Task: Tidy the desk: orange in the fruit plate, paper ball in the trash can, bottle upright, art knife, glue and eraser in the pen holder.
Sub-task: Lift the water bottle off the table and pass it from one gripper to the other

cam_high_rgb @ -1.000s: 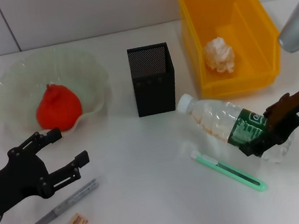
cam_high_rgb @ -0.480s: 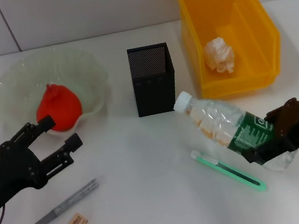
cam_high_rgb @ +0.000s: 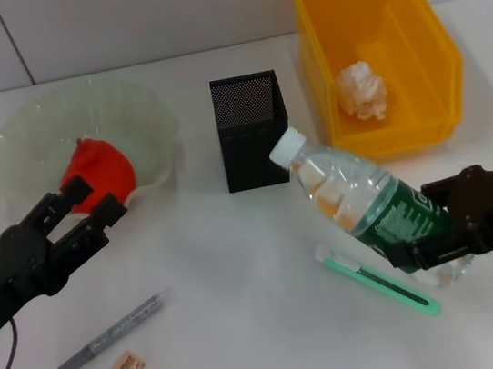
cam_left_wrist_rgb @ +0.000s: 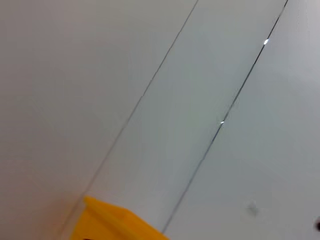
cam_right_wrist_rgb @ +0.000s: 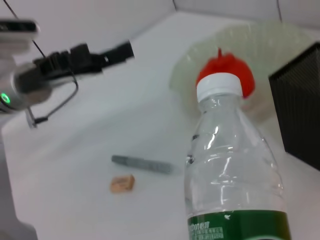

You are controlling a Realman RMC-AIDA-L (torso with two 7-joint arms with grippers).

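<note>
Right claw (cam_high_rgb: 431, 246) grips the clear plastic water bottle (cam_high_rgb: 360, 205) low down, tilted beside the black mesh pen holder (cam_high_rgb: 252, 130).
Best bet: swing its base flat onto the worktop (cam_high_rgb: 249, 331) before releasing; left claw (cam_high_rgb: 95, 215) rises open.

A flat, white, smooth-surfaced counter (cam_high_rgb: 249, 331) spans the work area. Behind it stands a pale grey tiled wall (cam_high_rgb: 158, 13) with thin dark grout lines. The left wrist view shows the same grey wall panels crossed by narrow diagonal seams.
</note>
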